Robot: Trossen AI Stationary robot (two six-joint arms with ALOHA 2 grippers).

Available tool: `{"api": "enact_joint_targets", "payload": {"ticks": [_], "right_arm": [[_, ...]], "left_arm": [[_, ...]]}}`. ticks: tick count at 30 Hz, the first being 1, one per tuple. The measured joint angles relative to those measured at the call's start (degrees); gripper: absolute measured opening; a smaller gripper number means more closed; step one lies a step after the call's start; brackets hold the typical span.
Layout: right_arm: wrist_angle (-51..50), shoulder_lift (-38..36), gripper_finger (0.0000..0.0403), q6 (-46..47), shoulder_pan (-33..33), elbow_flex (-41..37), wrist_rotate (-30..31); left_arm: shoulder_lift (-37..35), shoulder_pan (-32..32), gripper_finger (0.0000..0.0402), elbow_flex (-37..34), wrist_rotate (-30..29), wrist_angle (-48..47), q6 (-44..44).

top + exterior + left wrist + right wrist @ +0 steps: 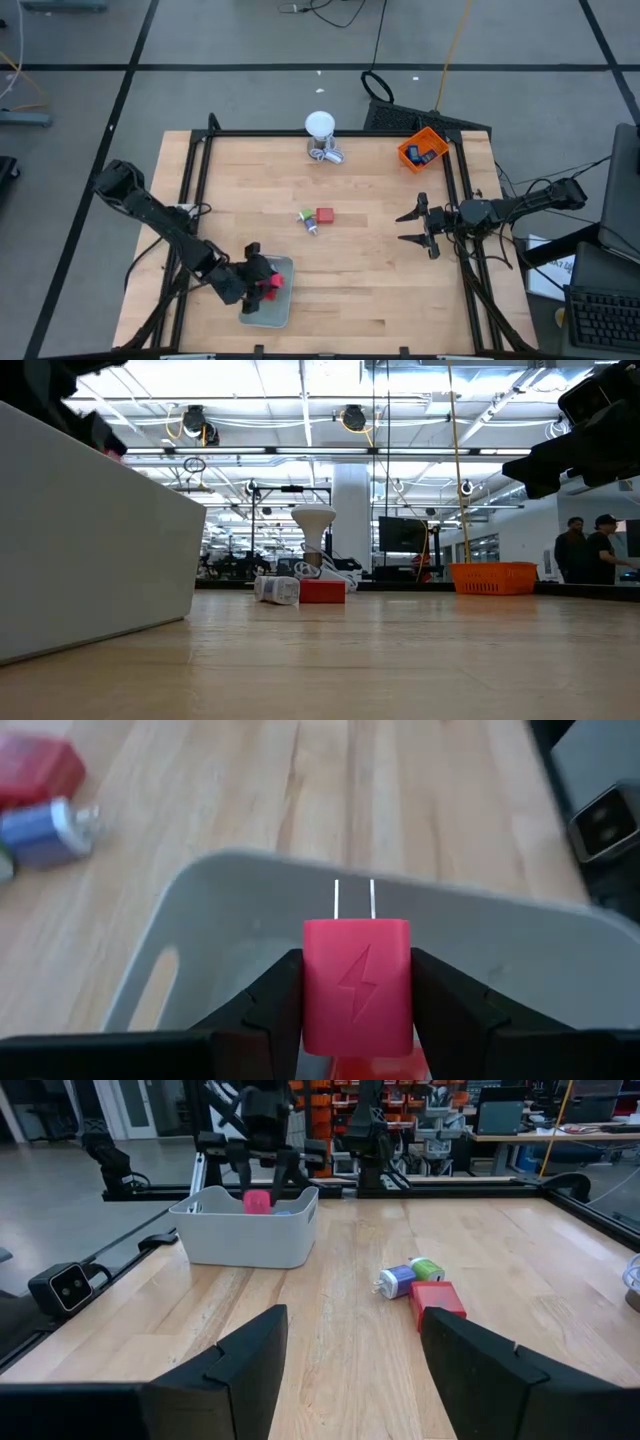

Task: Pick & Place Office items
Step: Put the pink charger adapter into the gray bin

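A red plug-shaped office item (357,990) with two metal prongs and a lightning mark sits between the fingers of my left gripper (264,282), which is shut on it over the pale grey tray (278,312) at the table's near left. Another red piece (382,1070) lies in the tray below it. At the table's middle a red block (325,215) and a green, white and blue bit (308,220) lie side by side. My right gripper (350,1370) waits open at the right edge, level, with nothing between its fingers. My left gripper pinches the red item's two side faces (312,982) between its two fingers (275,995). The fingers slant down from the table's left side. The prongs (354,898) point away from the wrist. The item hangs over the tray's inside at about rim height (257,1201).
An orange bin (422,150) holding dark and blue pieces stands at the far right corner. A white ball-topped object (319,128) with a metallic base stands at the far edge's middle. Bare wood lies between the tray and the middle items. A black frame (300,133) rims the table.
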Motion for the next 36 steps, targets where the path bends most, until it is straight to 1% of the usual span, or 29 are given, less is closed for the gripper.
{"api": "enact_joint_targets", "payload": {"ticks": [5, 12, 21, 32, 36], "right_arm": [[0.01, -0.01, 0.022, 0.01, 0.0, 0.0, -0.01], [-0.01, -0.01, 0.022, 0.01, 0.0, 0.0, -0.01], [-0.01, -0.01, 0.022, -0.01, 0.0, 0.0, -0.01], [-0.01, 0.01, 0.022, 0.0, 0.0, 0.0, -0.01], [0.0, 0.01, 0.022, 0.01, 0.01, 0.0, -0.01]], "left_arm": [[1.74, 0.0, 0.0154, -0.02, 0.5, -2.72, -3.15], [3.63, 0.24, 0.0154, -0.03, 1.78, -2.51, -3.51], [6.11, 0.33, 0.0154, 0.02, 1.25, -2.35, -5.66], [6.31, 1.59, 0.0155, -0.02, 2.14, -2.14, -6.09], [6.31, 2.08, 0.0168, -0.07, 2.11, -1.65, -6.09]]}}
